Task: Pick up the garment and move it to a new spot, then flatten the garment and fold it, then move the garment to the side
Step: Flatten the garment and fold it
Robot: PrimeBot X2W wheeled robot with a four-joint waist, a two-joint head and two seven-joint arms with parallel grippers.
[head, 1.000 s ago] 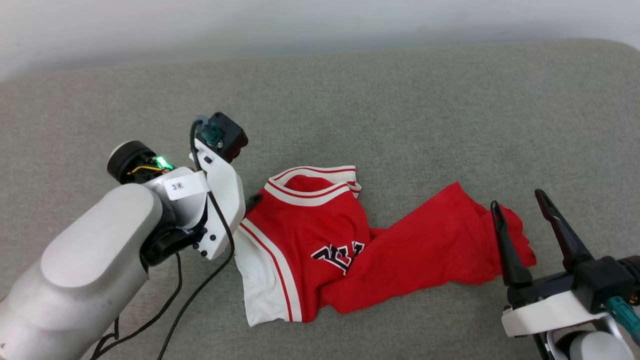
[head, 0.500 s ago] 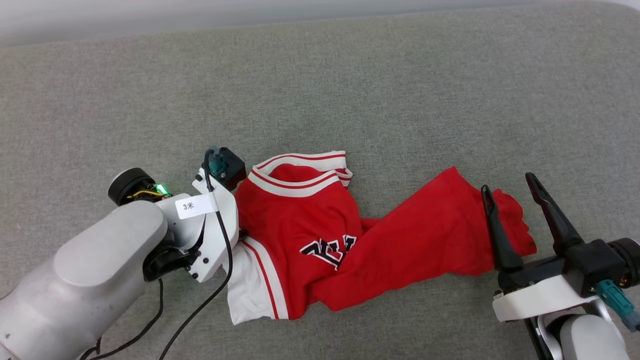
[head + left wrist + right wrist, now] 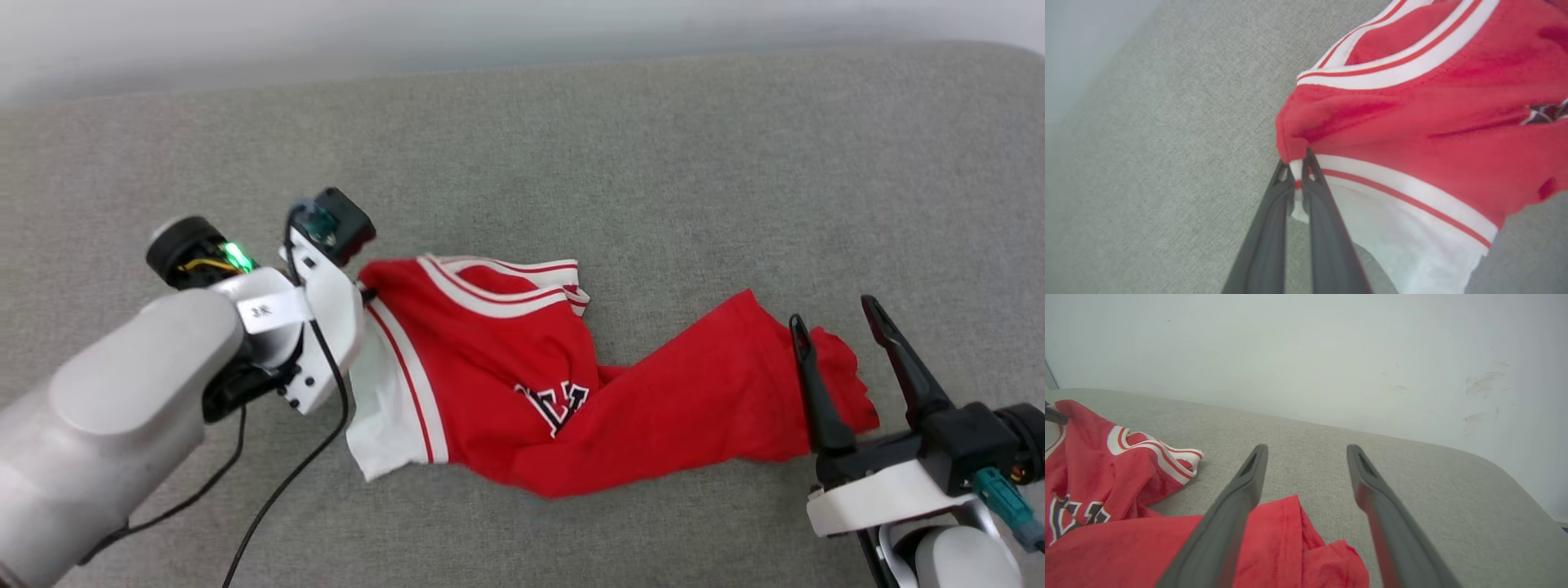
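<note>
At the centre of the head view, the shirt [image 3: 490, 351] lies crumpled across the grey cushion [image 3: 653, 163], with its collar toward the upper left and its hem trailing to the lower right. The left claw [image 3: 1298, 165] is pinched tight on the shoulder seam, where red meets the white sleeve. The right claw [image 3: 833, 314] stands wide apart over the hem end, holding nothing. For a clean lift, the right claw should probably nip the hem edge first. Both could then rise together, so the cloth hangs spread instead of dragging bunched.
</note>
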